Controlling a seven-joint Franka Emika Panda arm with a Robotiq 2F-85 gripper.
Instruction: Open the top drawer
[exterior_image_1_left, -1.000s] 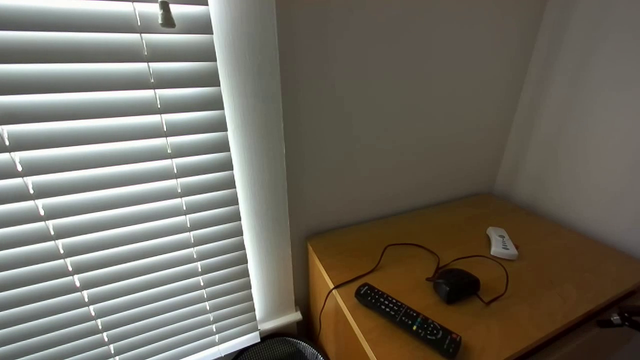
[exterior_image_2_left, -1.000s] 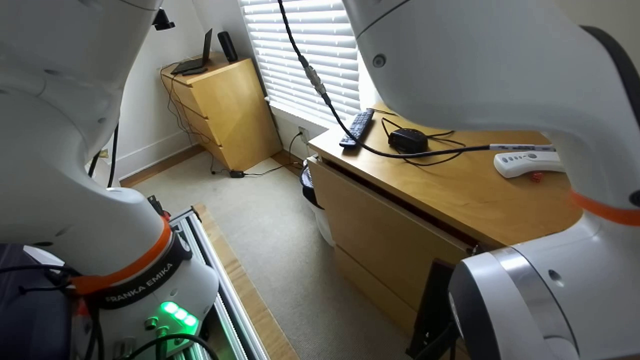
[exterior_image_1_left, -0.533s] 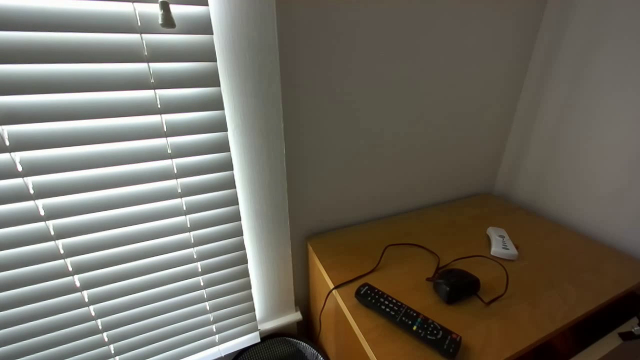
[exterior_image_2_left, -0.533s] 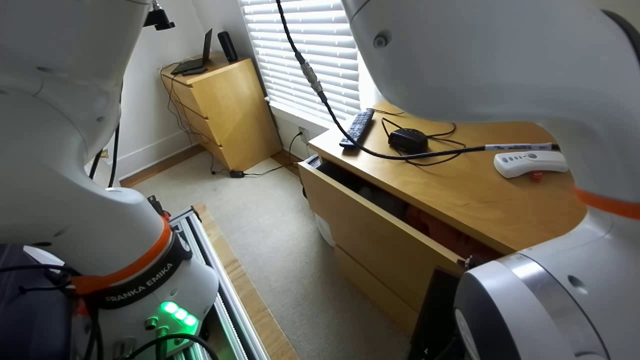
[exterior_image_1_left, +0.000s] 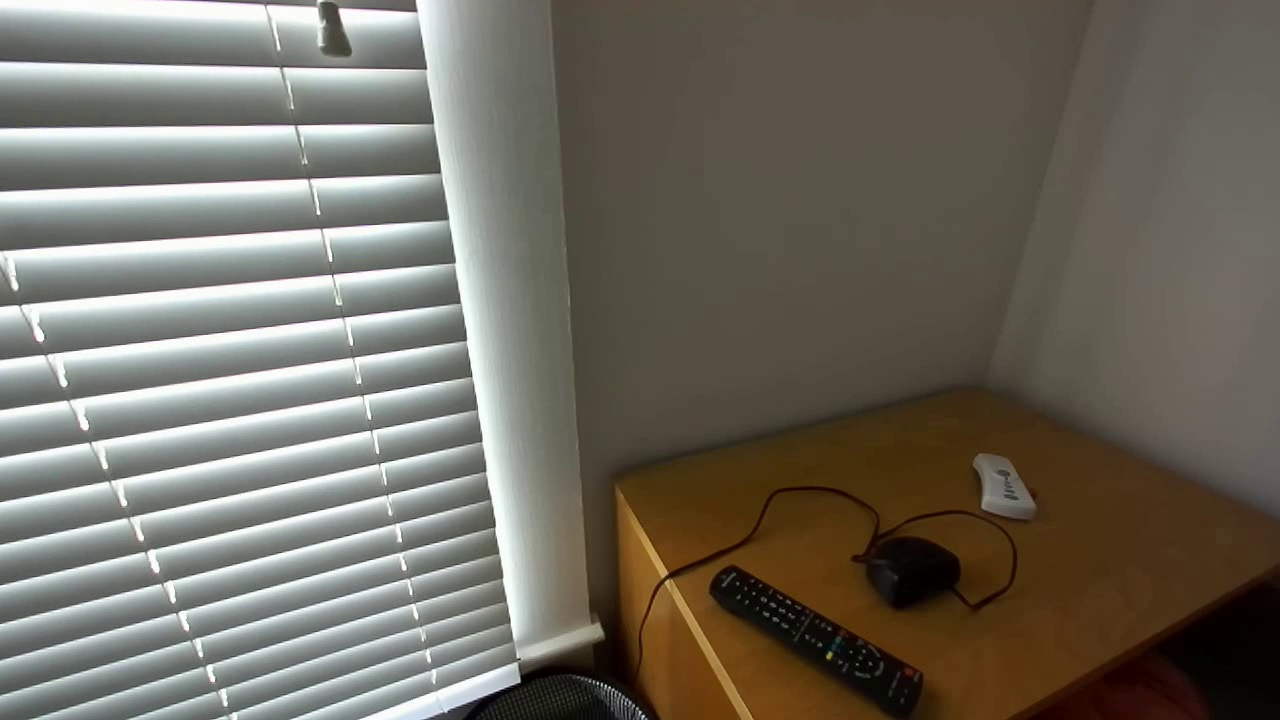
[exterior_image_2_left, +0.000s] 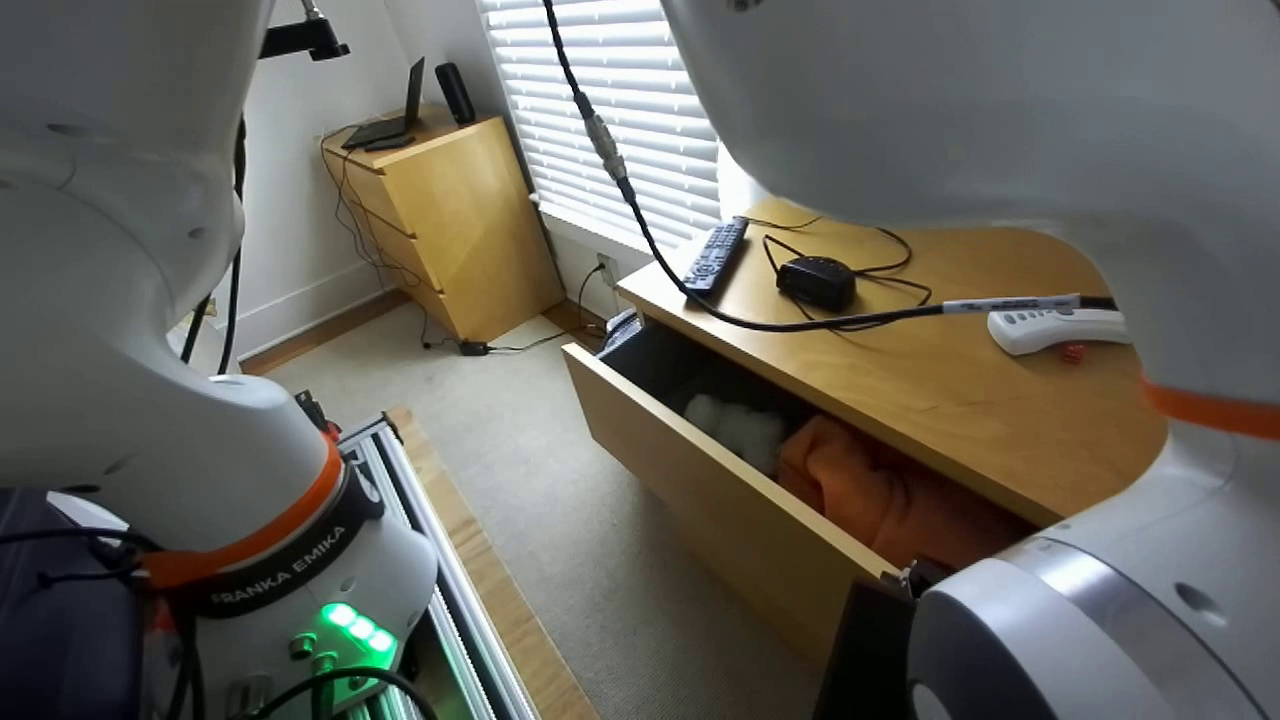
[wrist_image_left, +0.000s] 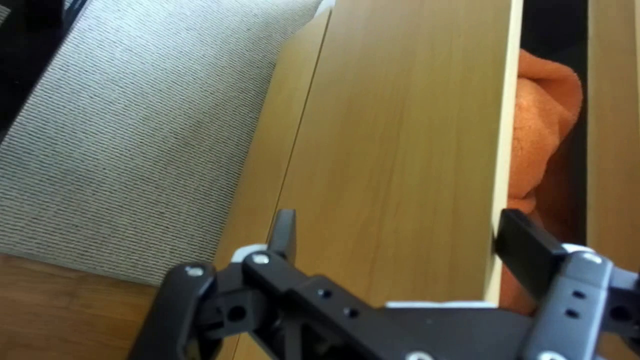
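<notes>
The top drawer (exterior_image_2_left: 735, 500) of the light wood dresser (exterior_image_2_left: 960, 390) stands pulled out in an exterior view. Inside lie an orange cloth (exterior_image_2_left: 850, 490) and a white fluffy item (exterior_image_2_left: 738, 428). My gripper (wrist_image_left: 398, 215) is open in the wrist view. Its right finger is at the inner side of the drawer front's top edge, seemingly touching it. Its left finger is apart, in front of the drawer face (wrist_image_left: 400, 125). In an exterior view the gripper (exterior_image_2_left: 915, 578) is mostly hidden by my wrist, at the near end of the drawer's edge.
On the dresser top (exterior_image_1_left: 1120, 570) are a black remote (exterior_image_1_left: 815, 640), a black corded device (exterior_image_1_left: 912, 571) and a white remote (exterior_image_1_left: 1004, 487). A second dresser (exterior_image_2_left: 465, 230) with a laptop stands by the window. A mesh bin (exterior_image_1_left: 560, 698) stands beside the dresser.
The top drawer has slid out from slightly ajar to well open, showing the cloth and fluffy item. My arm and gripper have moved back with it, away from the dresser.
</notes>
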